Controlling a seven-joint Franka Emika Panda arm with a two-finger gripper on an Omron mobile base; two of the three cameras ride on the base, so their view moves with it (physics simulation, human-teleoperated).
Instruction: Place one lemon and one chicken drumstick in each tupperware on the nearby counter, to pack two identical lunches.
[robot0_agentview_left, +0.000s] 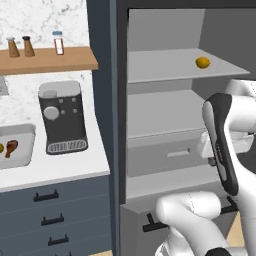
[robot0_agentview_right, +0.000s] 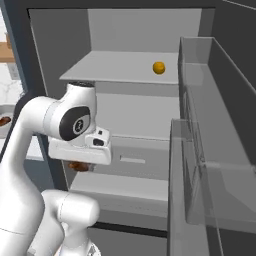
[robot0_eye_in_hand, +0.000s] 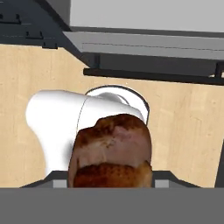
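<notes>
Hand view puts a chicken drumstick (robot0_eye_in_hand: 111, 151) right up against the lens: a glossy reddish-brown lump, mottled darker along its lower edge, its bulbous end facing the camera and the bone end out of sight. The tool (robot0_agentview_right: 80, 166) looks pinched on it — in the right base view a brown scrap peeks from under the white hand, just in front of the open fridge. The step in hand, as I read it, is the carry to the surface (robot0_agentview_left: 55, 170) on the left, where a tupperware (robot0_agentview_left: 22, 131) already holds another drumstick (robot0_agentview_left: 11, 147) with a bit of yellow fruit beside it at the picture's edge. Best to back the arm clear of the fridge shelves before swinging left, keep the grip steady, and lower into whichever tray lacks its drumstick — I cannot tell where the second tray sits. One lemon (robot0_agentview_left: 202, 62) rests on the upper fridge shelf.
</notes>
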